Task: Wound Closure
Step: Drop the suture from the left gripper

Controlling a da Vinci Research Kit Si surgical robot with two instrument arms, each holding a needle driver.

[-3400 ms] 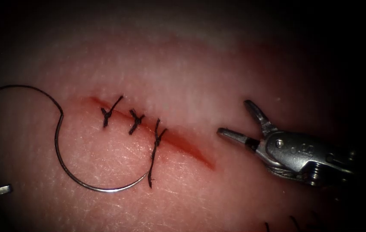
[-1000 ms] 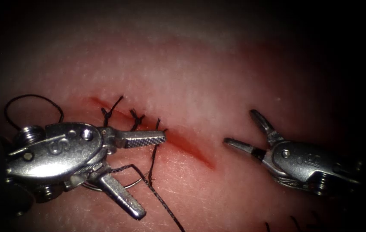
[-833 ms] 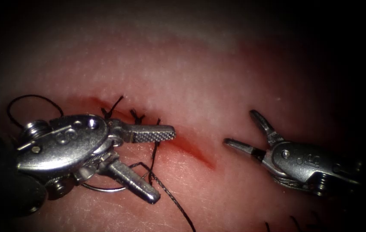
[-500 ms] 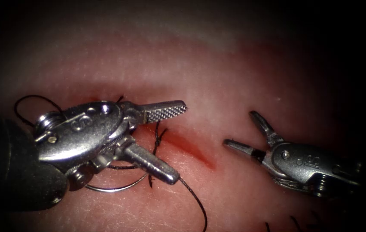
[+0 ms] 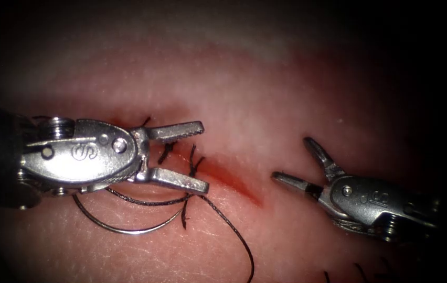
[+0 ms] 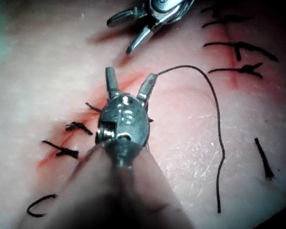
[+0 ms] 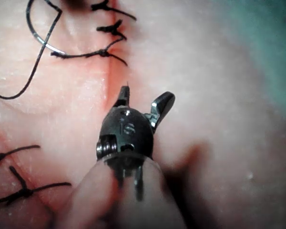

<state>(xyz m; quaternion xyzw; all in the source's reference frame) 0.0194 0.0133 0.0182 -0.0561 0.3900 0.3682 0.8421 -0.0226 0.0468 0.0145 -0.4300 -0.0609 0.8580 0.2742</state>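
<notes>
Needle (image 5: 129,229) was seen lying flat on the tissue (image 5: 265,105), just below the spread, empty left pincer (image 5: 202,155) over the cut (image 5: 231,181), well apart from the spread, empty right pincer (image 5: 291,160).

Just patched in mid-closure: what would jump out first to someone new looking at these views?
Probably the left tool, jaws open and holding nothing, over the stitched left stretch of the cut in the tissue. Just below it the curved needle lies loose on the tissue, on the near side of the cut, with black thread trailing toward the bottom edge. The right tool sits beyond the cut's right end, jaws open and empty.
</notes>
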